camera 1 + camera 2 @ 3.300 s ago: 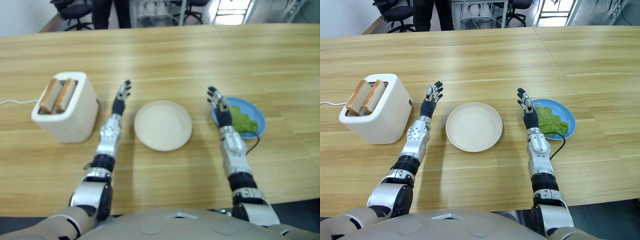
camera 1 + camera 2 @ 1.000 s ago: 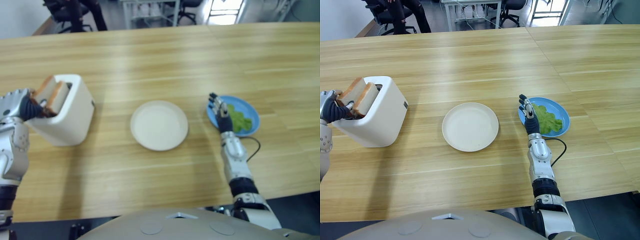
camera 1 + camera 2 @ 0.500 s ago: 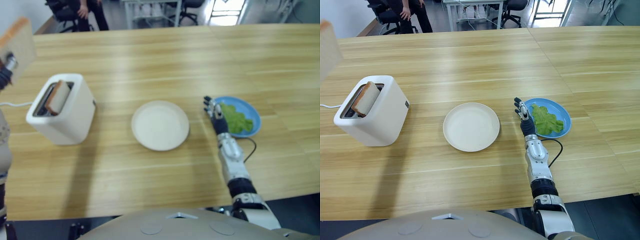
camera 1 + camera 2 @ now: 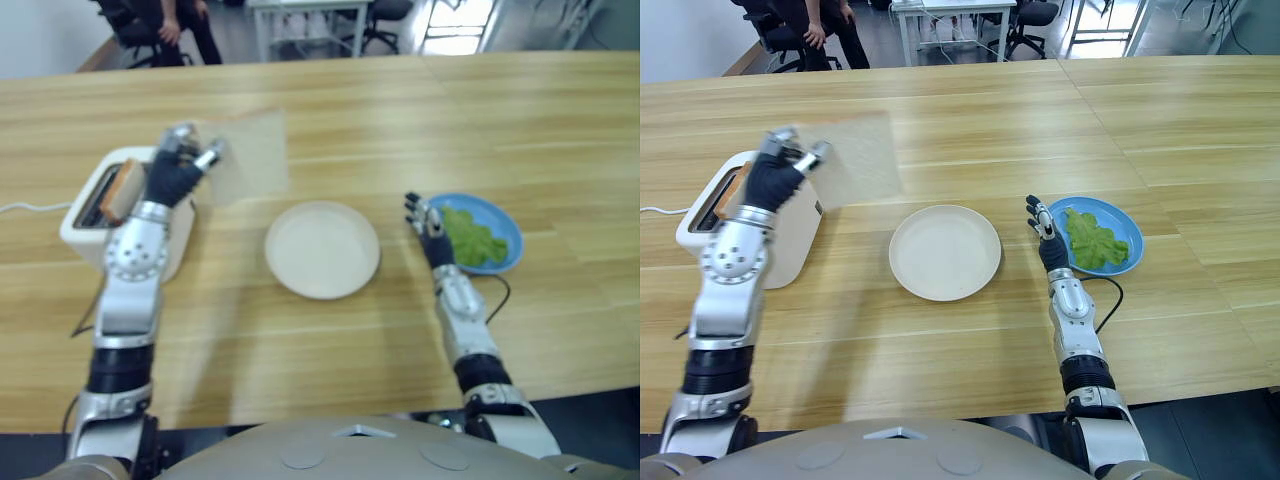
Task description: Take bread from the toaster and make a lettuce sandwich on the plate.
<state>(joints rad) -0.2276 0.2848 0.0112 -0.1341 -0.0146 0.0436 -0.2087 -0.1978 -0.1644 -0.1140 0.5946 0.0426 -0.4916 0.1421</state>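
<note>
The robot's left hand [image 4: 775, 175] carries a slice of bread [image 4: 860, 158] toward the plate [image 4: 945, 252], its fingers closed on the slice's near edge. The slice is held aloft, up and to the left of the plate, and is smeared by motion. A second earlier this hand was reaching into the toaster [image 4: 80, 235]. Half a second ago it had swung the slice high and far out to the left of the plate. Now the arm has come back inward, and the bread hangs roughly over the gap between toaster and plate.

Two slices stood in the slots at the start; one slice [image 4: 120, 188] remains there, left of the plate. The plate itself is bare.

The right hand [image 4: 1045, 235] has barely shifted throughout. It hovers above the table [image 4: 940, 110] to the plate's right with its fingers spread and holding nothing, just beside the blue dish [image 4: 1135, 240] of lettuce [image 4: 1090, 240].

By the look of it, the first extraction has succeeded and the job is in its opening stretch. The base slice must still be set down on the plate. The lettuce and the second slice are yet to follow. The thin pinch on one edge of the bread may let it tilt or slip as it is lowered.
</note>
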